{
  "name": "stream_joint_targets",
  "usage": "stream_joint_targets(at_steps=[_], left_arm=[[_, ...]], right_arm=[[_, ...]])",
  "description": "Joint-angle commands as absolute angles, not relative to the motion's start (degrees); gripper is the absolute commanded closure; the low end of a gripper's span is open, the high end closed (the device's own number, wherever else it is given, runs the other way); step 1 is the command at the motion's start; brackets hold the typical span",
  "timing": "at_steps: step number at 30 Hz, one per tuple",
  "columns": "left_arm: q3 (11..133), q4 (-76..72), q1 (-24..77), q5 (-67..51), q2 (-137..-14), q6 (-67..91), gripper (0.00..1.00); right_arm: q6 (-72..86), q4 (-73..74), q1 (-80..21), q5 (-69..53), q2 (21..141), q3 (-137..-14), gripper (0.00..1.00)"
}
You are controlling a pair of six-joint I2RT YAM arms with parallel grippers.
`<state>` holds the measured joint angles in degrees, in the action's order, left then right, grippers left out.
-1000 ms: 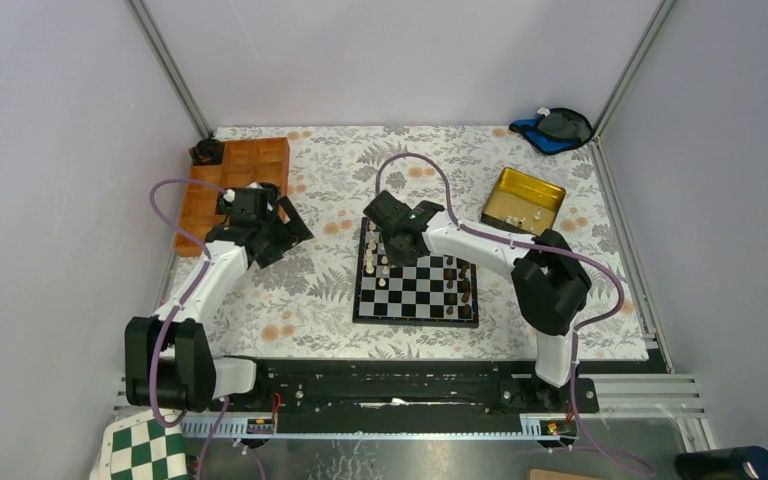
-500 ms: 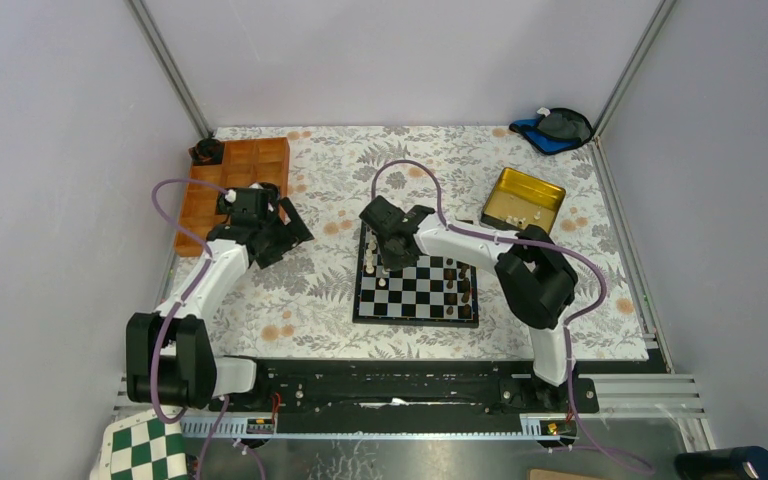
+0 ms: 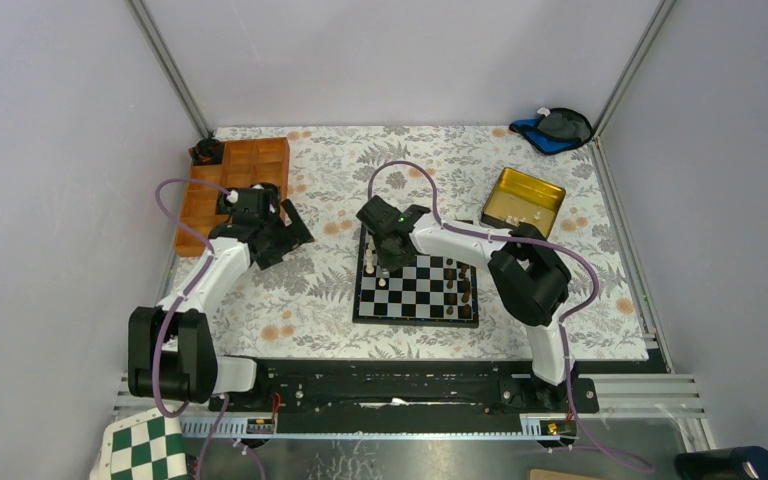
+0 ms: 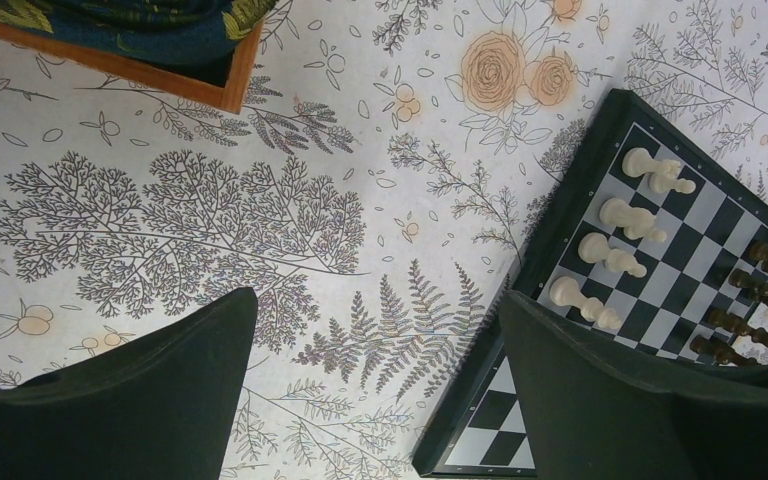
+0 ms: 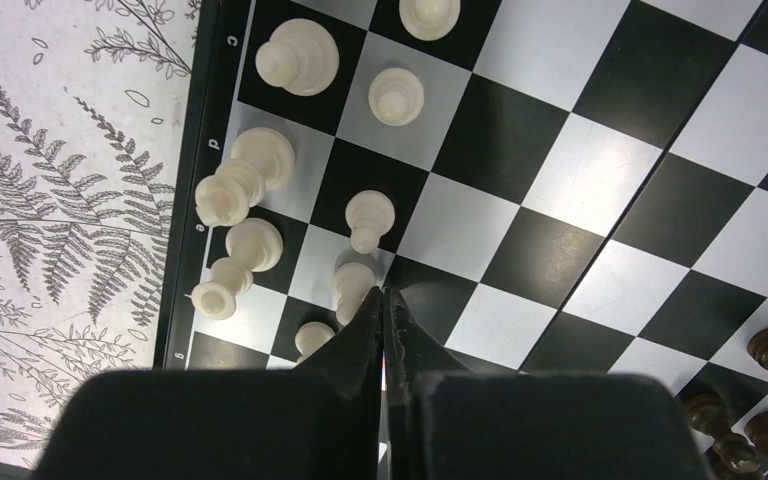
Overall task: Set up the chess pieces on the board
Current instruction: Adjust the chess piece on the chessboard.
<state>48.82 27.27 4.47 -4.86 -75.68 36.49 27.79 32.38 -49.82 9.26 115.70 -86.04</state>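
Observation:
The board lies on the flowered cloth in the middle. Several white chess pieces stand along its left side, dark ones on its right. My right gripper hovers over the white side. In the right wrist view the right gripper is shut with nothing between its fingers, its tip just beside a white pawn; a taller piece stands farther off. My left gripper is open above bare cloth left of the board, with white pieces in a row on the board.
A wooden compartment tray sits at the back left, close to the left arm. A gold tin is at the back right, a blue and black object in the far corner. A green-and-white checkered board lies off the table, bottom left.
The right arm has drawn left, its elbow moving inward and its gripper shifting slightly left over the white pieces. The left arm has barely moved.

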Motion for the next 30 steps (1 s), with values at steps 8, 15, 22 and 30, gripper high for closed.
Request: stream_joint_targets(at_steps=[8,15,22,30], left_arm=[[49.4,27.1,4.7,-3.5,-76.2,35.2,0.01],[49.1,27.1,4.7,-3.6,-76.0,35.4,0.01],[48.7,27.2,4.7,-3.7,-75.6,35.4,0.01],[48.6,27.2,4.7,-3.7,-75.0,35.4,0.01]], right_arm=[[27.9,32.2,-50.3,7.8,116.4,-89.1,1.00],[28.0,32.1,-50.3,7.8,116.0,-88.8,1.00],[28.2,32.0,-50.6,8.1,115.7,-88.2,1.00],[27.9,32.9,-50.6,10.4,114.4,-88.3,1.00]])
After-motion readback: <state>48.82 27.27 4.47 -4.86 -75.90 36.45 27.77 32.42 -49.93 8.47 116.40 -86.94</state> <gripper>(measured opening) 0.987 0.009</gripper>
